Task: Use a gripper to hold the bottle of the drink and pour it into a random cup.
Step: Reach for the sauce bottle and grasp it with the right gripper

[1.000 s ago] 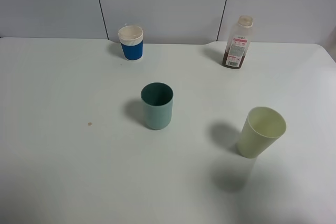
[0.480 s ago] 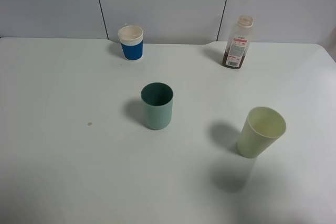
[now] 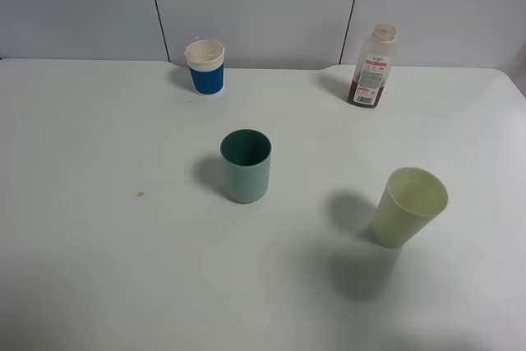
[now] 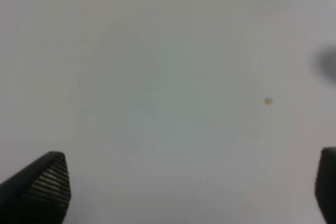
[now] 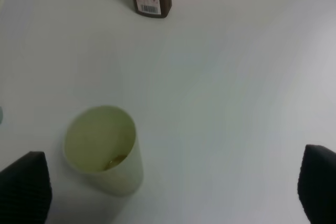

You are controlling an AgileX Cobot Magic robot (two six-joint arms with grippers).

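The bottle of the drink (image 3: 371, 67) stands upright at the far right of the table (image 3: 99, 269), close to the back edge and near the wall (image 3: 255, 6). Brown drink fills only its lower part, and its label is white and pink. Nothing is touching it.

Well apart from it, near the middle of the table, the teal cup (image 3: 246, 166) stands upright with its dark inside showing. A pale yellow-green tumbler (image 3: 407, 207) stands nearer the front on the right, with a faint brownish trace at its bottom. A paper cup (image 3: 205, 66) with a blue sleeve stands at the back, left of the bottle.

The right gripper (image 5: 170, 187) hangs above the right side of the table with its black ribbed fingers spread wide and nothing between them. Its own camera looks down on the tumbler and, farther off, the foot of the bottle. The left gripper (image 4: 189, 187) hangs over the left part of the table, its fingers also spread wide around bare surface.

The tabletop is plain, smooth and white, with soft grey shadows beside each cup and a larger blurred one in front of the tumbler. A tiny tan speck (image 3: 140, 195) lies to the left of the teal cup. Behind the table the wall is made of pale grey panels split by two thin dark seams.
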